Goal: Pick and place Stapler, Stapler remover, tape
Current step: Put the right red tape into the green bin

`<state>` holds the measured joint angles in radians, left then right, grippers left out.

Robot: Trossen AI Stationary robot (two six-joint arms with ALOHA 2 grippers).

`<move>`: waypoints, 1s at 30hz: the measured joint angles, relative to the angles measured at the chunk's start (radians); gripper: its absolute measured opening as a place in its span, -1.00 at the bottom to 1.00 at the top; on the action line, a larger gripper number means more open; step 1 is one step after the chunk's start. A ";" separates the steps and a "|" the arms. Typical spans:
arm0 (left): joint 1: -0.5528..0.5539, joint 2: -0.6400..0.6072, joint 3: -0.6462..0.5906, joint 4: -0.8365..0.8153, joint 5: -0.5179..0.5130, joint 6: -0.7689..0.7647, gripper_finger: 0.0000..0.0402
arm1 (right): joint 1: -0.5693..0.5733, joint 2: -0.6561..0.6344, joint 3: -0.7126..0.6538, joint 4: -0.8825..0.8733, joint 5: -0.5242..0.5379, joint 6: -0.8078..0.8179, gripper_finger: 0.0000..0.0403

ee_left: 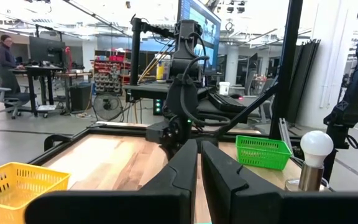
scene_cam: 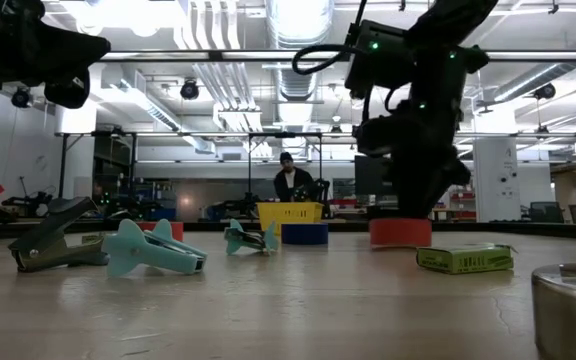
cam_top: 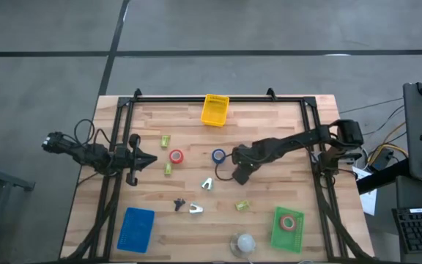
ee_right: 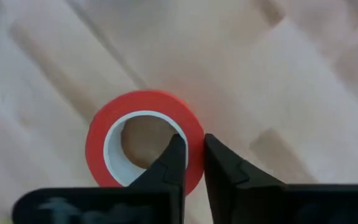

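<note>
Now | red tape roll [ee_right: 145, 146] | white inner core | lying flat | right gripper [ee_right: 191, 155] jaws pinching wall

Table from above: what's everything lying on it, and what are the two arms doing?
Trays: three; yellow tray far edge, blue tray and green tray near edge.
Tape rolls: four; red roll and blue roll mid-table, another red in the green tray, gripped red roll.
Small staplers: three, yellow-green, scattered.
Staple removers: three; two pale, one dark, centre.
Bulb: one, white, near edge.
Left gripper: shut, empty, left side.
Right gripper: pinching the gripped red roll's wall.
</note>
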<state>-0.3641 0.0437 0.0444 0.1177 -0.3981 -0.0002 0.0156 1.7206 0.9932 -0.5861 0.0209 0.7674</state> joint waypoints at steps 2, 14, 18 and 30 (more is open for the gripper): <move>0.000 0.000 0.000 0.000 0.000 0.000 -0.87 | 0.008 -0.018 0.000 -0.042 -0.009 -0.004 -0.88; 0.000 0.000 0.000 -0.007 0.000 0.000 -0.87 | 0.230 -0.200 0.003 -0.194 0.005 0.197 -0.82; 0.000 0.000 0.000 -0.006 0.000 0.000 -0.87 | 0.365 -0.257 0.003 -0.171 0.039 0.318 -0.82; 0.000 0.000 0.000 -0.008 0.000 0.000 -0.87 | 0.799 -0.271 0.004 -0.135 0.059 1.004 -0.81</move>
<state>-0.3643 0.0437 0.0446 0.1101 -0.3981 0.0000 0.8142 1.4493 0.9974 -0.7216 0.0797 1.7715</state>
